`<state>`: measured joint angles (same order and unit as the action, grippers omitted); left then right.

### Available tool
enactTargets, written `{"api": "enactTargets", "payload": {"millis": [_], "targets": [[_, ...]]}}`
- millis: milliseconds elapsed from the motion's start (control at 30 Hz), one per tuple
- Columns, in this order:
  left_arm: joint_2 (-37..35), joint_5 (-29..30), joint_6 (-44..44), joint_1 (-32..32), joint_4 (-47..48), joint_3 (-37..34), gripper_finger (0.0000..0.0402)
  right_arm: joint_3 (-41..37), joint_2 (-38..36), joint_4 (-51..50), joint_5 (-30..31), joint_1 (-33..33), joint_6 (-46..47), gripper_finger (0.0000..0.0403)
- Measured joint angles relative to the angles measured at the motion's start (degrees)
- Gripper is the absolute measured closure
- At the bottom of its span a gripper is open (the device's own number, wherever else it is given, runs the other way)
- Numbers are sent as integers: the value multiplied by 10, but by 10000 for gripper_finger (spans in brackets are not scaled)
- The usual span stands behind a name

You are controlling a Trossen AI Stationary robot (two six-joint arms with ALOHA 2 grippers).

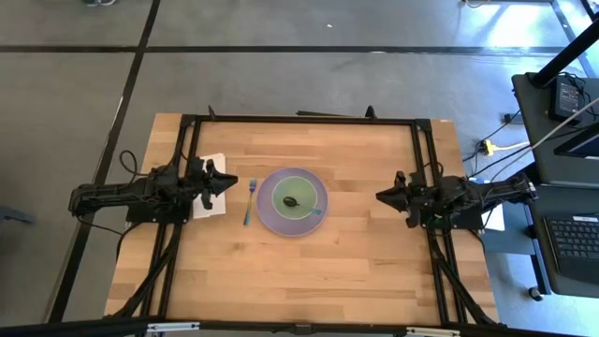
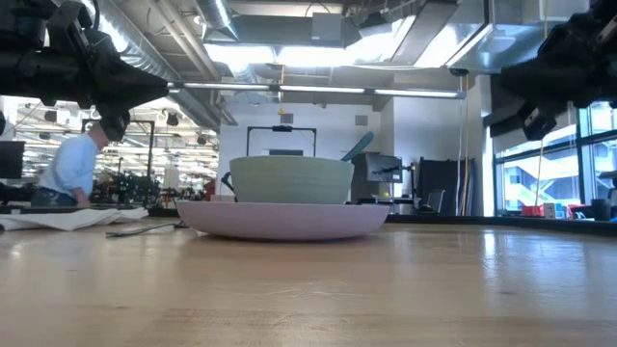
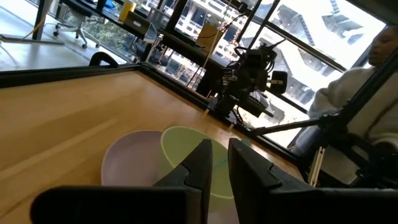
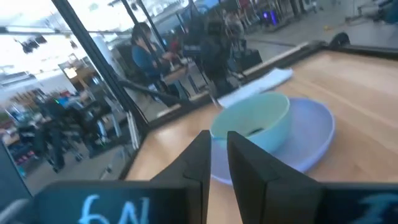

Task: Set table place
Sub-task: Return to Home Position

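A lavender plate lies at the middle of the wooden table. A pale green bowl stands on it, with a teal-handled spoon resting inside. A teal-handled fork lies on the table left of the plate. A white napkin lies at the left edge. My left gripper hangs shut and empty above the napkin's right side, pointing at the plate. My right gripper hangs shut and empty right of the plate. Plate and bowl also show in the low view.
The table's black rails run along its edges. Bare wood lies at the near side and right of the plate. A desk with a laptop stands beyond the right edge. A person shows in the room behind.
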<state>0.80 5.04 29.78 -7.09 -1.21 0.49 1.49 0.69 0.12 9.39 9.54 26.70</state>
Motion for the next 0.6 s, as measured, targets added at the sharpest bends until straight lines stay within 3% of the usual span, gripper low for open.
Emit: {"api": "enactTargets", "payload": {"millis": [600], "targets": [[0, 0, 0, 0, 0, 0, 380, 1, -5, 12, 0, 0, 0, 346]]}}
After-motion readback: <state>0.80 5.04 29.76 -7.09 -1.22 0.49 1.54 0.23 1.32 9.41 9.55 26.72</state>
